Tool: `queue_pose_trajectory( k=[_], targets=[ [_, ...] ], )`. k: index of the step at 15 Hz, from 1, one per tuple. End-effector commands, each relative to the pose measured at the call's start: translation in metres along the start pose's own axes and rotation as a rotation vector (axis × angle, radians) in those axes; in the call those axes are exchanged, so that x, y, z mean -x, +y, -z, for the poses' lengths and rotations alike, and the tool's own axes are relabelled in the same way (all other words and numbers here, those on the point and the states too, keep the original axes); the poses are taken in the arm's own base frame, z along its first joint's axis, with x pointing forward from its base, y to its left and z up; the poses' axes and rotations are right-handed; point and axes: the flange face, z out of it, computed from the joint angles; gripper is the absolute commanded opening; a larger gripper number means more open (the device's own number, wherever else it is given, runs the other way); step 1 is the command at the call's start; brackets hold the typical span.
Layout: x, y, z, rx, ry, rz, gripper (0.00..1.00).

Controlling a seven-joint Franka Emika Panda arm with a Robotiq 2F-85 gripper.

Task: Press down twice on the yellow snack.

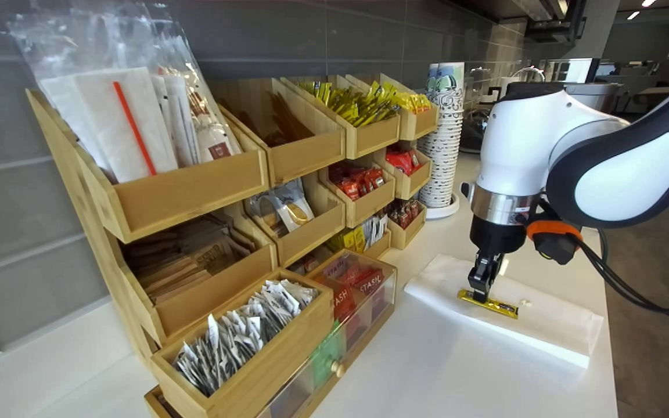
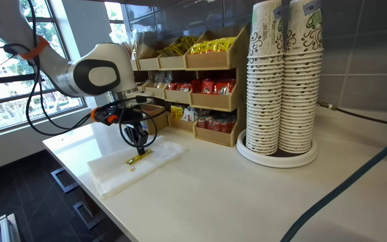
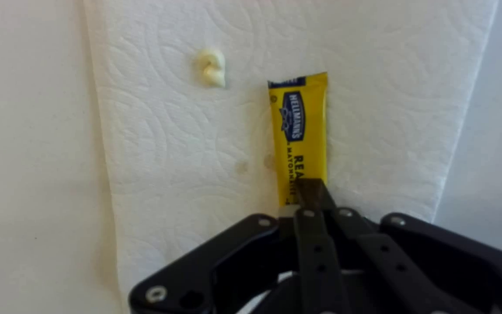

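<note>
The yellow packet (image 3: 301,138) lies flat on the paper towel (image 3: 168,144) on the bench (image 3: 28,152), a cream dab (image 3: 213,69) near it. The fingers (image 3: 311,192) are closed together, tips on or just above the packet, so a press looks under way. I cannot tell whether it is the first or second; lifting off and perhaps one more press remain.

Window (image 2: 12,90) blown out; glare on counter (image 2: 220,188); wrist view soft.
</note>
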Motion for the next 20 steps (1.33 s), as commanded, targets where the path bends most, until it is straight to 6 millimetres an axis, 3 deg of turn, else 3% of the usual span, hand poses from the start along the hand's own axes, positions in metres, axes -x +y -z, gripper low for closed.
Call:
queue_pose_trajectory(
  k=[1, 10, 20],
  targets=[
    [0.003, 0.001, -0.012, -0.005, 0.007, 0.01, 0.0],
    [0.012, 0.002, -0.031, -0.017, -0.045, 0.008, 0.0],
    [0.008, 0.004, -0.015, -0.01, -0.027, -0.005, 0.0]
  ],
)
